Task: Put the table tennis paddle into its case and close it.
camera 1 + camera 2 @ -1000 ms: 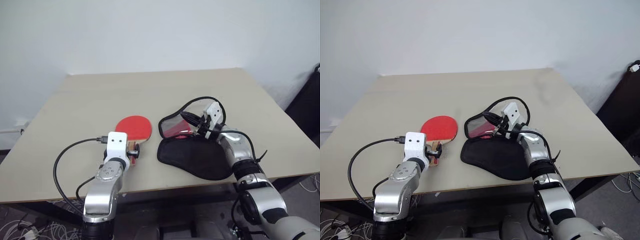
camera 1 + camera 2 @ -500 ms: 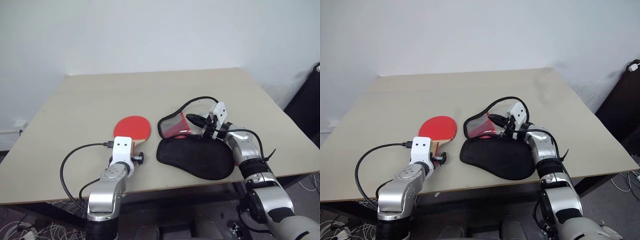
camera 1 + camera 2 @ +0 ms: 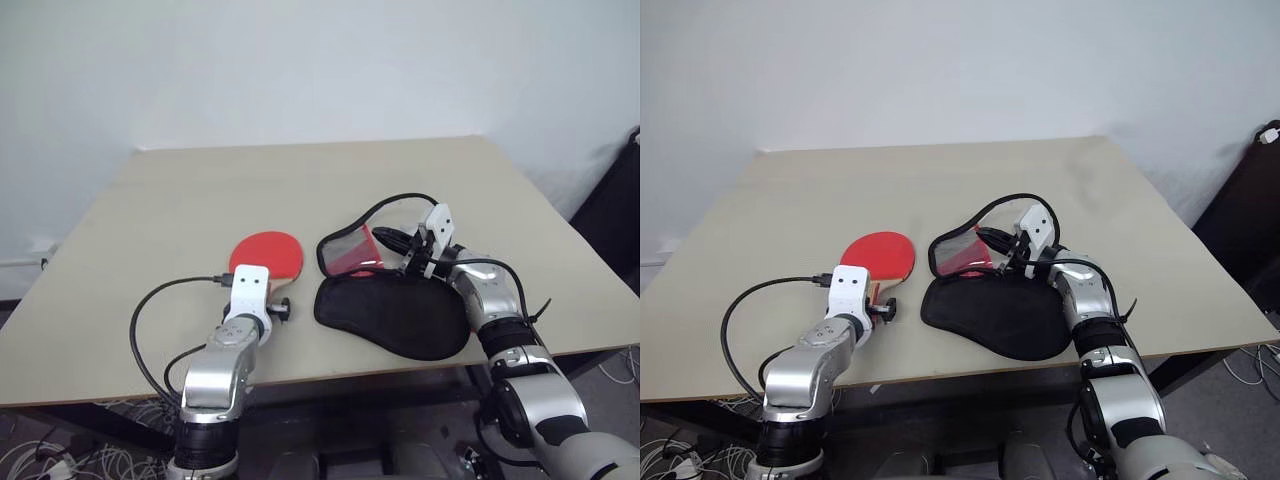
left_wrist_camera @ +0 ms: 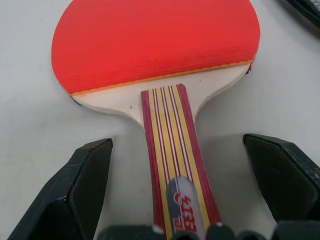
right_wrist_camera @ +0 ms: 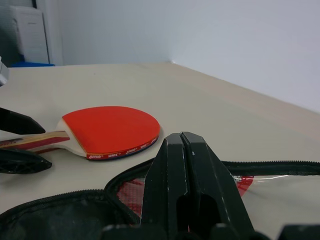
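Observation:
The table tennis paddle (image 3: pixel 266 252) lies flat on the table, red face away from me and striped handle (image 4: pixel 172 135) toward me. My left gripper (image 4: pixel 177 145) is open and low over the handle, one black finger on each side and neither touching it. The case (image 3: pixel 395 315) lies to the paddle's right, black back on the table. Its clear and red front flap (image 3: pixel 348 250) lies folded open on the table. My right gripper (image 3: pixel 388 240) is shut on nothing above that flap; its closed fingertips (image 5: pixel 182 137) point toward the paddle.
The beige table (image 3: pixel 300 180) stretches back to a white wall. A black cable (image 3: pixel 145 330) loops off my left wrist over the table's near edge. A dark object (image 3: pixel 630 190) stands past the right edge.
My left gripper has come down and slightly right, still open, and now straddles the paddle handle. The right gripper is still shut on nothing above the case flap in the same place.

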`<move>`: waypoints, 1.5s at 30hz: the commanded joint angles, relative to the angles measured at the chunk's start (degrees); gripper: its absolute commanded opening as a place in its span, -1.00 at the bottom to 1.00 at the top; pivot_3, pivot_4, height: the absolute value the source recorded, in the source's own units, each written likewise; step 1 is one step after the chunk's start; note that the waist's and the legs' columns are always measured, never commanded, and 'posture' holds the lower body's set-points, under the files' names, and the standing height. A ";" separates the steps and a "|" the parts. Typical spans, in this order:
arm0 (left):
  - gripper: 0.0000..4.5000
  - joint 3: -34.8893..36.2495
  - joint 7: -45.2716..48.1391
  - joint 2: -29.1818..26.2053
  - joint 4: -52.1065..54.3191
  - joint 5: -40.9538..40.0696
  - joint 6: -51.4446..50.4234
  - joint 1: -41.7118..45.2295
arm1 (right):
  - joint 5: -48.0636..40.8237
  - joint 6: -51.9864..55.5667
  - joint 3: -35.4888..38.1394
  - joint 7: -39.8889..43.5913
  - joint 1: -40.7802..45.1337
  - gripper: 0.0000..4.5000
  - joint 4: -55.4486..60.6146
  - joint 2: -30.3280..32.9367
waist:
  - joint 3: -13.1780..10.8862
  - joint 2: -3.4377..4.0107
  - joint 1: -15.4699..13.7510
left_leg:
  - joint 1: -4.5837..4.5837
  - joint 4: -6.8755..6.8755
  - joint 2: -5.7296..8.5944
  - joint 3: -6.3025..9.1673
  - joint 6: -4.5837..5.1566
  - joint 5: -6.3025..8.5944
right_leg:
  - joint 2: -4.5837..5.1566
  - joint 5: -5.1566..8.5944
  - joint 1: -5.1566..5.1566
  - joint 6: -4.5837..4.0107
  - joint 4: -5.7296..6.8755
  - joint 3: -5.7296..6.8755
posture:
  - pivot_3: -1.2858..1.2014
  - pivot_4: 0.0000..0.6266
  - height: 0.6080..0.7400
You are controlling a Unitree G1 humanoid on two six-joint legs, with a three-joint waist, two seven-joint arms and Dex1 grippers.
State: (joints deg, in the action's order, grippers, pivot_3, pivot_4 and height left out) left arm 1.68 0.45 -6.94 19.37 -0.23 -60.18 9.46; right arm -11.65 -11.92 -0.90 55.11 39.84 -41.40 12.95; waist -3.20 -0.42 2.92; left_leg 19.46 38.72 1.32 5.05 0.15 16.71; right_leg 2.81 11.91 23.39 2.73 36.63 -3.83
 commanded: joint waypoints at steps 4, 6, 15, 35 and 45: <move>0.82 0.80 -0.65 0.98 -3.22 0.04 0.57 2.36 | -0.54 -0.29 0.73 -0.47 0.22 -1.00 3.28 0.63 | 0.00 0.03 -0.25 | -0.08 0.00 0.02 0.05 -0.01 -0.13 | 0.01 -0.03 -0.13 -0.05 0.03 0.06 | 0.03 -1.00 1.00; 0.67 0.97 -0.75 1.16 -3.52 0.12 0.59 2.47 | -0.52 -0.25 0.73 -0.50 0.07 -1.00 3.44 0.71 | 0.00 0.03 -0.14 | -0.11 0.00 0.01 0.04 -0.01 -0.20 | 0.01 -0.07 -0.17 -0.09 0.05 0.07 | 0.03 -1.00 1.00; -0.45 1.75 -1.58 1.61 -4.35 -0.01 1.76 3.07 | -0.54 -0.15 0.67 -0.61 0.00 -1.00 3.44 0.84 | -0.05 0.08 0.09 | -0.75 -0.12 0.01 0.05 -0.02 -0.25 | -0.01 -0.07 -0.71 -0.11 0.04 0.06 | 0.03 -1.00 1.00; -0.51 3.30 -3.90 1.49 -4.86 0.41 10.01 4.71 | -0.39 -0.32 0.56 -0.65 0.07 -1.00 3.38 0.82 | -0.44 0.16 0.17 | -0.82 -0.16 0.01 0.20 -0.03 -0.25 | -0.02 -0.04 -0.76 -0.14 0.02 0.13 | 0.03 -1.00 1.00; -0.51 3.86 -2.39 0.40 -5.27 -0.26 19.00 5.37 | -0.07 -1.51 1.11 -1.93 0.63 -1.00 2.73 0.86 | -0.53 0.15 -0.12 | 0.18 -0.50 0.04 0.15 -0.11 -0.29 | 0.03 -0.30 0.32 -0.40 -0.25 0.00 | 0.03 -1.00 1.00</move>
State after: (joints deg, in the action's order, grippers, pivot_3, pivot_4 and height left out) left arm 4.67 -2.41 -5.59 12.35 -0.47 -44.53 12.74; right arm -11.47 -11.87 -0.91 54.23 39.13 -40.51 13.31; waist -3.73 -0.27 2.80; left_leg 19.65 38.17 1.36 5.21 0.04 16.42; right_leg 2.84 11.61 23.70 2.33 36.30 -3.82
